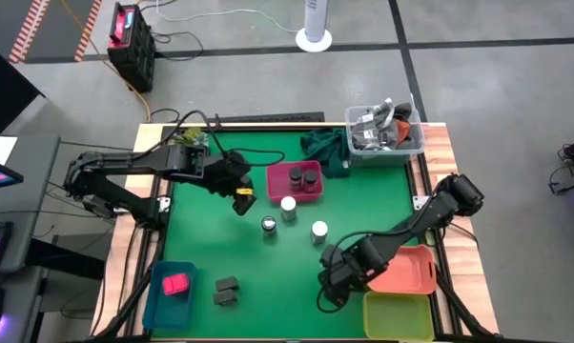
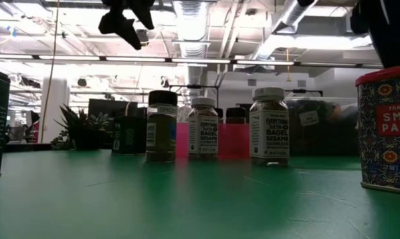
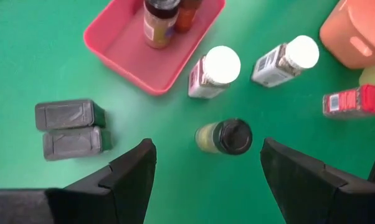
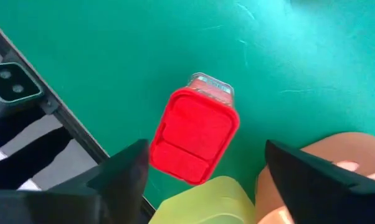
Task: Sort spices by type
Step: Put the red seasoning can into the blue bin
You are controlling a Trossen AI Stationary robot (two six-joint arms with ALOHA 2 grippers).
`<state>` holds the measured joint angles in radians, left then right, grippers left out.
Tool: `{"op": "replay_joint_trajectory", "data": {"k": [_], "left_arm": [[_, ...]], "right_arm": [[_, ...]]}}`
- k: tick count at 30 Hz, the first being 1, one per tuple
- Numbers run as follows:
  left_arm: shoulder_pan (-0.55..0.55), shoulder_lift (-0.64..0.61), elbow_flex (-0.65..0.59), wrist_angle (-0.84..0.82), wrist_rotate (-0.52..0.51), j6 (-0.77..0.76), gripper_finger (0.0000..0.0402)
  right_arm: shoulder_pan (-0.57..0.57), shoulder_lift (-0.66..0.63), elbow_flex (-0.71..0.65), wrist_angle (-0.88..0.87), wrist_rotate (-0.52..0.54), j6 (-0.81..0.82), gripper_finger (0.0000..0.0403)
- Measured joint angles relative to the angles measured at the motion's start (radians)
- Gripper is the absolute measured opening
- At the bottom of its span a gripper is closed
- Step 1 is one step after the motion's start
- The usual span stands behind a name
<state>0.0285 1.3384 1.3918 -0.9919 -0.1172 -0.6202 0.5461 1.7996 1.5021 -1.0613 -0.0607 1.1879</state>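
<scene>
My left gripper point(image 3: 203, 168) hangs open above the green table, over a dark-capped jar point(image 3: 227, 137) that stands upright between two white-capped jars point(image 3: 215, 71) point(image 3: 287, 59) and two dark grey boxes point(image 3: 69, 127). Two dark brown jars point(image 1: 304, 179) stand in the pink tray point(image 1: 279, 181). A pink packet point(image 1: 175, 284) lies in the blue tray point(image 1: 158, 300). My right gripper point(image 4: 203, 171) is open above a red-lidded tin point(image 4: 195, 134), which stands on the table with one finger on either side of it, apart from it.
The orange tray point(image 1: 416, 272) and the yellow-green tray point(image 1: 399, 316) sit at the table's near right corner, close to my right gripper. A clear tub of grey clutter point(image 1: 384, 131) and a dark green cloth point(image 1: 323, 148) lie at the far edge.
</scene>
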Motion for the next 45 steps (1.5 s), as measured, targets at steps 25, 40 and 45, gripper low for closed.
{"op": "replay_joint_trajectory", "data": {"k": [25,40,45], "left_arm": [[0.064,-0.01,0.0,-0.049,-0.065,0.033,0.0277],[0.085,-0.11,0.0,-0.081,-0.078,0.034,0.0277],[0.085,-0.125,0.0,-0.105,-0.09,0.032,0.0277]], "right_arm": [[0.05,0.134,0.052,0.004,0.013,0.167,0.0398],[0.07,0.199,0.088,-0.038,0.014,0.15,0.0346],[0.076,0.199,0.088,-0.039,0.012,0.161,0.0293]]}}
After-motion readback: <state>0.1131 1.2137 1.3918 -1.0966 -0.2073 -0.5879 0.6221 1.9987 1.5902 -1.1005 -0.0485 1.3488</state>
